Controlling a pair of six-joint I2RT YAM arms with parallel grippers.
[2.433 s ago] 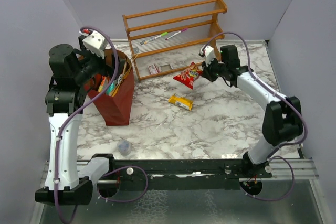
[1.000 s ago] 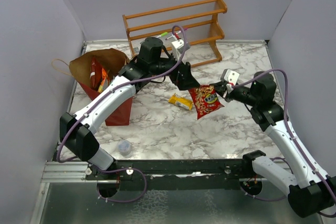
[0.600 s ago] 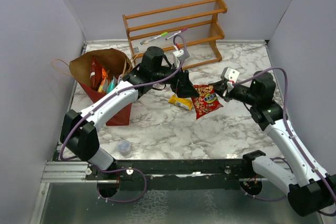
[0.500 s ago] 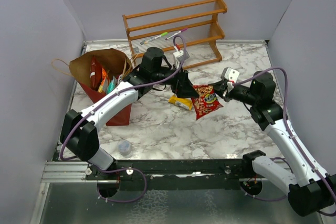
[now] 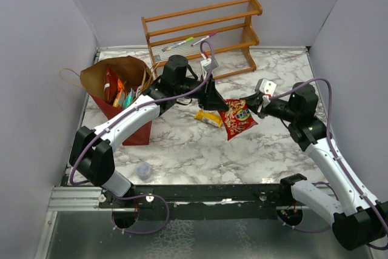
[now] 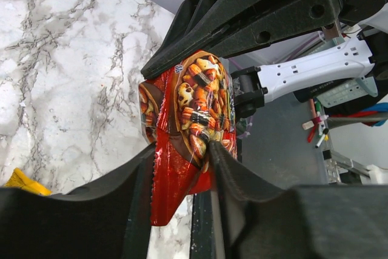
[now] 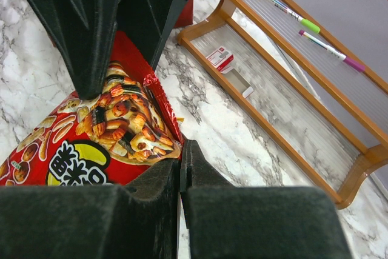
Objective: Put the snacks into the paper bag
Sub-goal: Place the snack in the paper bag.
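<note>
The glossy red foil packet [image 5: 237, 118], printed with mixed crackers, is crumpled. The right hand [image 7: 180, 150] pinches its corner; the left hand [image 6: 180, 153] straddles it, grip unclear.

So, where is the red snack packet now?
Top view, just right of centre: the red packet is pinched by the right gripper, with the left gripper at its other edge and a yellow packet beside it.

Red snack packet [image 5: 237, 117] held aloft, yellow packet [image 5: 208, 117] lying flat, dark-red paper bag [image 5: 136, 128] upright.
</note>
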